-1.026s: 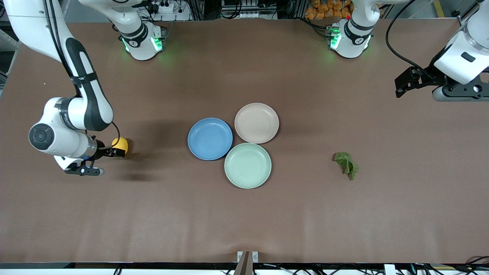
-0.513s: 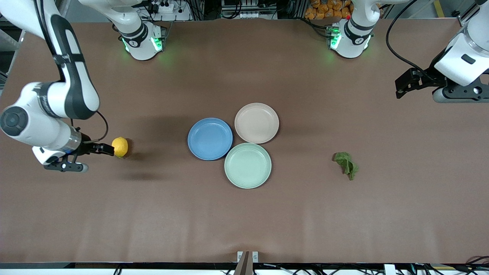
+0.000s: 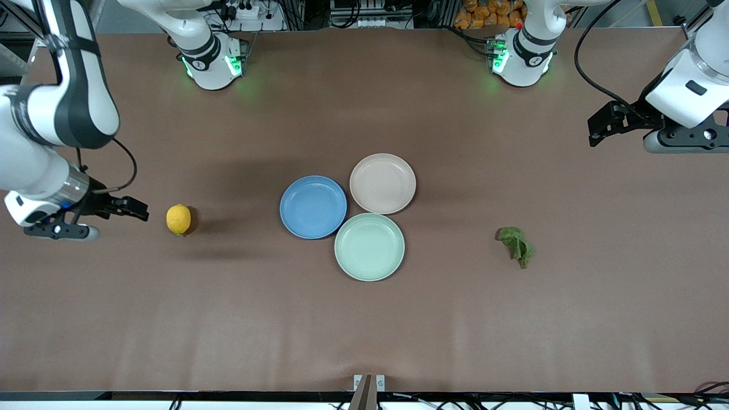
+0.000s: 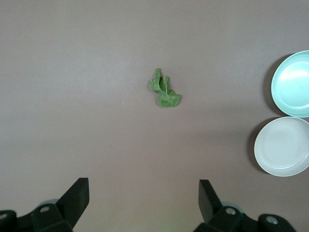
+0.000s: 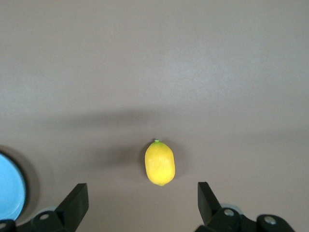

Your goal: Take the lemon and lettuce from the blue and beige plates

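The lemon (image 3: 179,219) lies on the bare table toward the right arm's end, apart from the plates; it also shows in the right wrist view (image 5: 160,163). My right gripper (image 3: 136,208) is open and empty, high above the lemon, pointing straight down. The lettuce (image 3: 517,245) lies on the table toward the left arm's end, and shows in the left wrist view (image 4: 164,89). My left gripper (image 3: 595,130) is open and empty, high over the table's left-arm end (image 4: 144,198). The blue plate (image 3: 313,206) and beige plate (image 3: 383,183) are empty at mid-table.
An empty mint-green plate (image 3: 369,246) touches the blue and beige plates, nearer the front camera. It shows in the left wrist view (image 4: 292,84) with the beige plate (image 4: 282,146). The blue plate's edge (image 5: 9,186) shows in the right wrist view.
My right gripper has risen nearly straight up from over the lemon. The lemon stays on the table. The left arm has hardly moved.
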Action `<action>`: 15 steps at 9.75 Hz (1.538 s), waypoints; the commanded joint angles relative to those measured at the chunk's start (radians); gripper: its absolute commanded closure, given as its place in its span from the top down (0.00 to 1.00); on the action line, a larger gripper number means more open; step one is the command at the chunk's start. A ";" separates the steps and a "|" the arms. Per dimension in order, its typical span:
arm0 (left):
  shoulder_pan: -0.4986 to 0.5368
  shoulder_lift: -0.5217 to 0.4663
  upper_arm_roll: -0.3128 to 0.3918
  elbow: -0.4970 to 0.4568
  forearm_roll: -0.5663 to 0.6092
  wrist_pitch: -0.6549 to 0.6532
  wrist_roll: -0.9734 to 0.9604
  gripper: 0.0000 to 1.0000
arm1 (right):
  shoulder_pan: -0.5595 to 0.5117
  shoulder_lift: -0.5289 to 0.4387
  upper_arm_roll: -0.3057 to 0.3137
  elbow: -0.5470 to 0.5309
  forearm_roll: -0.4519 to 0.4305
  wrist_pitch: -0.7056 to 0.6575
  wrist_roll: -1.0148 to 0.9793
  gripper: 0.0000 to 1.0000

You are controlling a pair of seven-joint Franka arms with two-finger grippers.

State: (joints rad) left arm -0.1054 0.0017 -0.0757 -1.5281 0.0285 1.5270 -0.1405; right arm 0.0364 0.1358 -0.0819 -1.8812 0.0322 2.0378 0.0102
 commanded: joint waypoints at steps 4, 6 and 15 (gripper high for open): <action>0.003 0.001 0.001 0.019 -0.022 -0.021 0.013 1.00 | -0.019 -0.087 0.022 0.141 -0.047 -0.224 -0.006 1.00; 0.004 -0.002 0.000 0.019 -0.022 -0.021 0.016 1.00 | -0.024 -0.093 0.022 0.192 -0.060 -0.258 -0.006 1.00; 0.010 -0.002 0.001 0.019 -0.022 -0.021 0.024 1.00 | -0.027 -0.119 0.022 0.333 -0.080 -0.425 -0.007 1.00</action>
State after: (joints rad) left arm -0.1028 0.0015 -0.0753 -1.5249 0.0285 1.5270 -0.1405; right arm 0.0316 0.0217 -0.0779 -1.5627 -0.0278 1.6456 0.0101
